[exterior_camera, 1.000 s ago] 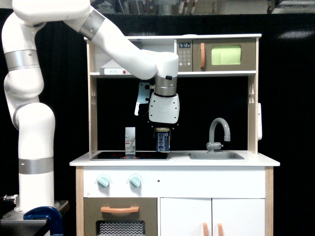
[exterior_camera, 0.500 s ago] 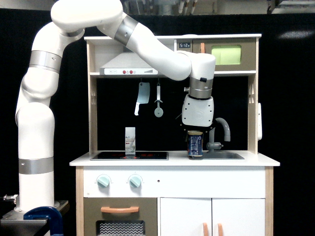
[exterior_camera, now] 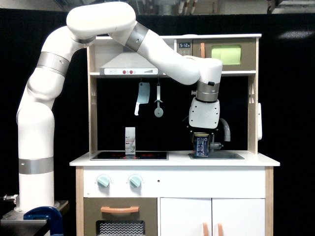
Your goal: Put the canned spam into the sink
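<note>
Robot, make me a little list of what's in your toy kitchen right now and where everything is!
gripper: closed on the top of the spam
spam: upright, low over the sink's left end; whether it touches the basin cannot be told
sink: right part of the counter, faucet behind it
carton: standing on the stove, left of the spam
knife: hanging on the back wall
microwave: top shelf, right
</note>
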Robot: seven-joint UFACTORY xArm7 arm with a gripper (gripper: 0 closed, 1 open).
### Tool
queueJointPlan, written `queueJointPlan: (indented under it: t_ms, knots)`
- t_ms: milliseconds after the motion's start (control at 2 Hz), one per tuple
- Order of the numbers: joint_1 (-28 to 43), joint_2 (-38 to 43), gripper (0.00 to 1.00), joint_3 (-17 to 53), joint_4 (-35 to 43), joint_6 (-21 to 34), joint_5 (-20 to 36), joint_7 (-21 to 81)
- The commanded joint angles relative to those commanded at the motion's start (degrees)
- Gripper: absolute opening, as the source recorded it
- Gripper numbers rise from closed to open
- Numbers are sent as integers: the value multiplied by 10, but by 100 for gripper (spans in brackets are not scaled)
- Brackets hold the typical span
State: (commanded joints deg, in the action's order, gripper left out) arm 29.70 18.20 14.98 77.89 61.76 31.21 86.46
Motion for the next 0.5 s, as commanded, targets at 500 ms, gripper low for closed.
queueJointPlan:
  t_ms: [500]
  knots:
    - [-13,-39,100,-14,-47,-11,-12,2]
